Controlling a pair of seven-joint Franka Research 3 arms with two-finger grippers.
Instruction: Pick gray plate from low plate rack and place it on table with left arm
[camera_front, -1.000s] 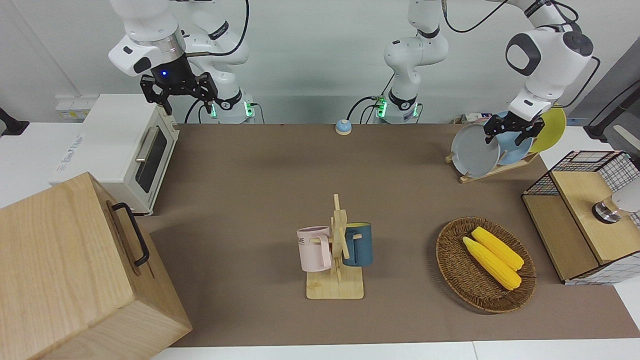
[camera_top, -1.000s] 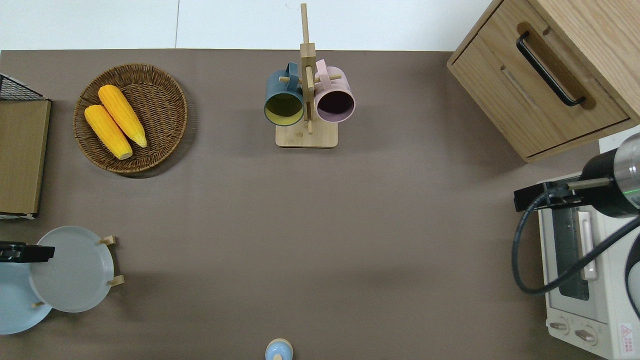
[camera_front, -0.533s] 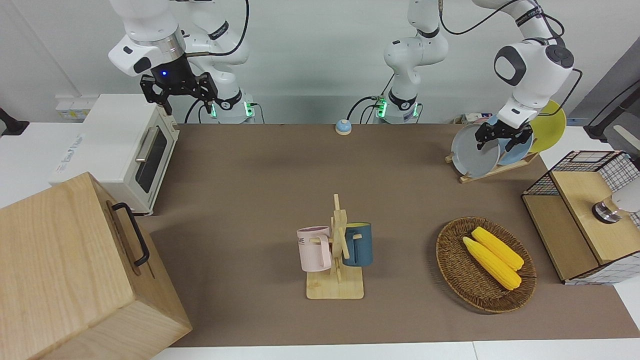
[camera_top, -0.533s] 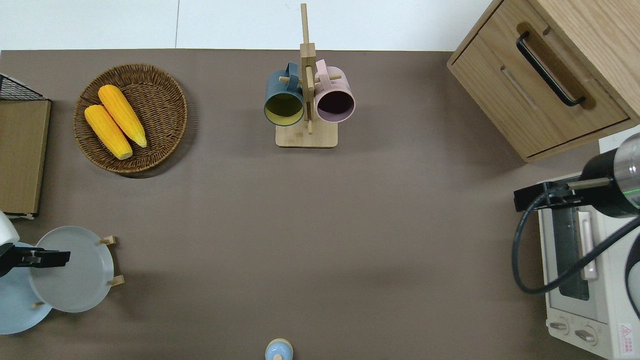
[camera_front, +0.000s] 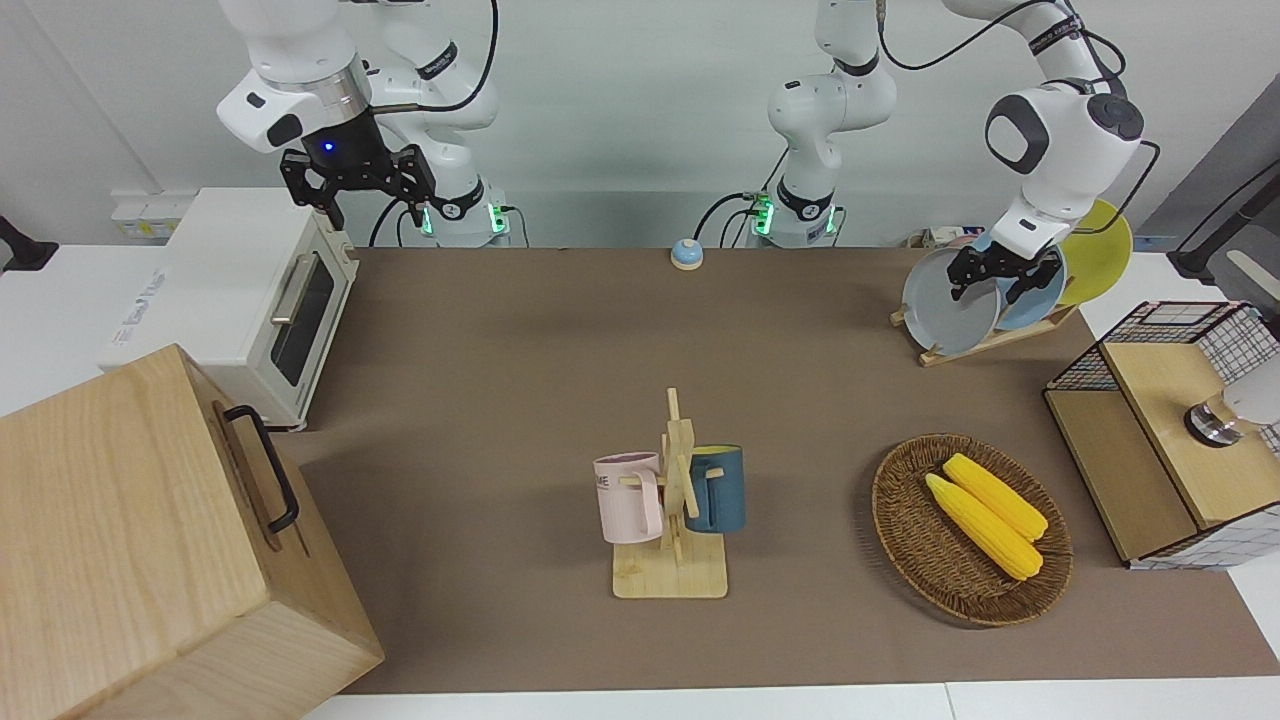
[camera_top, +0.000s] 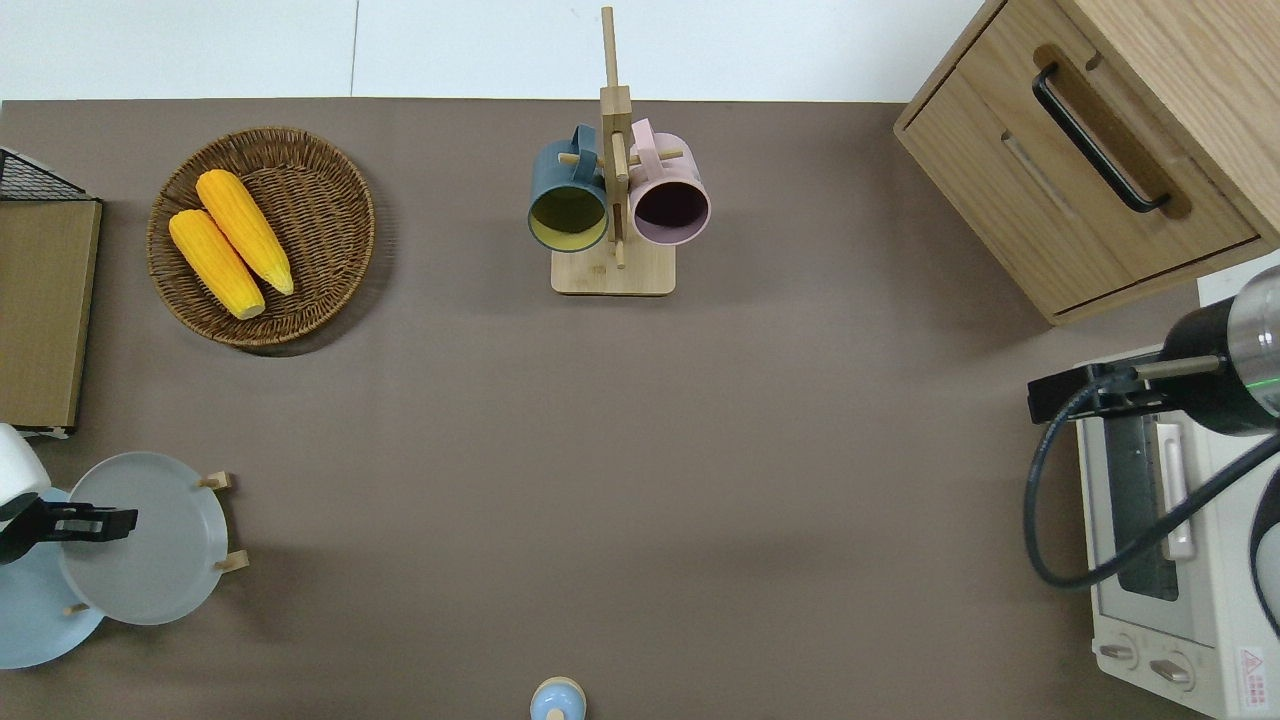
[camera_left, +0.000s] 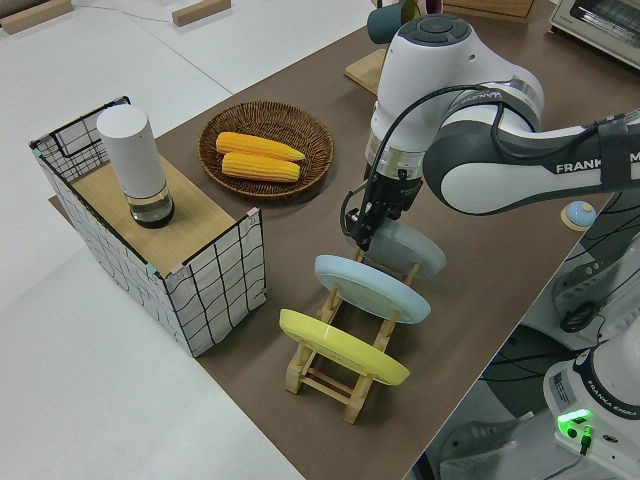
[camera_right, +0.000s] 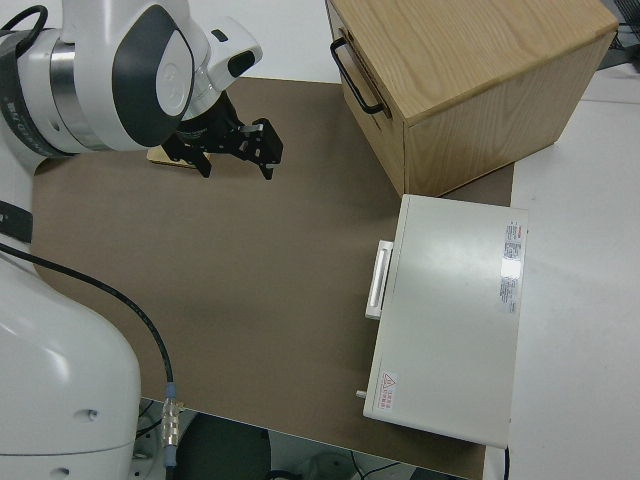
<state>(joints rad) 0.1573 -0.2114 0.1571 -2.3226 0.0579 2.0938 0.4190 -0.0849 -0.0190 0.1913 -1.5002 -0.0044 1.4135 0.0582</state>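
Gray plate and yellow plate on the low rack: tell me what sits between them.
The light blue plate stands in the slot between the gray plate and the yellow plate on the low plate rack, clearest in the left side view.

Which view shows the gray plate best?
Left side view: the gray plate leans in the low plate rack with the left gripper at its rim. Front and overhead show its face, partly covered by the gripper. Right side view misses it.

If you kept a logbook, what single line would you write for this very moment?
left gripper: at top rim of gray plate | plate: in low plate rack, not on table | right arm: parked
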